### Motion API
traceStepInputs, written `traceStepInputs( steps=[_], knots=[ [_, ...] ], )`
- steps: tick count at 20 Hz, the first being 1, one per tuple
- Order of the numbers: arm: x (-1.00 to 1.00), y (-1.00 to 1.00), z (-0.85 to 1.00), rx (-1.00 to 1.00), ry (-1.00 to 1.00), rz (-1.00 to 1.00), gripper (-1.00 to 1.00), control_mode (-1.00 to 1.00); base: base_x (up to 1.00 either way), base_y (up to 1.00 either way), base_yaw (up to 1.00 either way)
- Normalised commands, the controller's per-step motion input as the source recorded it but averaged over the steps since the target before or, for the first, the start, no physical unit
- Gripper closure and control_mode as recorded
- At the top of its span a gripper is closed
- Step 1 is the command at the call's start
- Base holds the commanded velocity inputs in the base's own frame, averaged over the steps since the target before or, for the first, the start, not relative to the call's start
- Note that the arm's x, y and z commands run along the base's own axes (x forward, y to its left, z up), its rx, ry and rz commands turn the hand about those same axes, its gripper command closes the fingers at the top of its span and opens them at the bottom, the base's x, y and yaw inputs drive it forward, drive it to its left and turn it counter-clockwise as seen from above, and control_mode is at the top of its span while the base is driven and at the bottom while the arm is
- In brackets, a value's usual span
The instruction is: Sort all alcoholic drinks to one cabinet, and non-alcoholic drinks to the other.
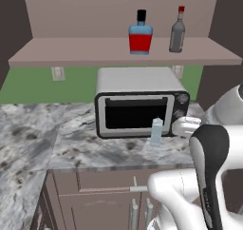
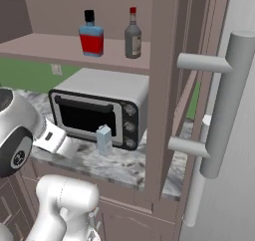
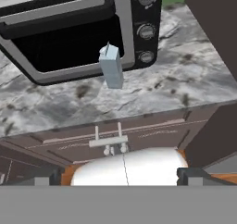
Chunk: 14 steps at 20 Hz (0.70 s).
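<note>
1. Nearest my hand camera are the gripper's (image 3: 119, 177) two dark finger tips, low at 6 o'clock and set far apart: it is wide open and holds nothing.
2. Past them I see brown cabinet fronts (image 3: 139, 133) with a pale handle (image 3: 108, 142) under the worktop's (image 3: 185, 84) front edge.
3. The pale-blue container (image 3: 111, 68) stands upright on the marbled worktop, slim, translucent, with a small peaked top. It is right in front of the toaster oven's (image 3: 69, 33) glass door, near its three knobs; I cannot tell whether it touches the door.
4. In the left base view the container (image 1: 156, 131) sits at 6 o'clock of the oven (image 1: 137, 100), toward its right end.
5. On the open shelf (image 1: 71, 53) above the oven stand the two bottles: the squat red-filled one with blue top (image 1: 140, 34), and at its 3 o'clock, apart, the slim grey one with red cap (image 1: 177, 30).
6. Open worktop runs to the container's 9 o'clock in the left base view; in the right base view a brown cabinet panel (image 2: 164, 85) and a grey bar handle (image 2: 224, 105) stand near its 3 o'clock.
7. My arm (image 1: 209, 162) rises at 5 o'clock in the left base view, its white wrist (image 1: 186, 127) reaching toward the container, just beside it.
</note>
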Motion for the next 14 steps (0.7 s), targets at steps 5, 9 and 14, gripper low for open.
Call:
traceStepInputs(
  steps=[5,9,14],
  knots=[
    [0.55,0.0,-0.21,0.0,0.01,-0.01,-1.0,-1.0,0.0,0.0,0.0],
    [0.39,0.0,-0.36,-0.03,0.0,0.0,-1.0,-1.0,0.0,0.0,0.0],
    [0.33,0.0,-0.5,-0.05,-0.01,0.0,-1.0,-1.0,0.0,0.0,0.0]
  ],
)
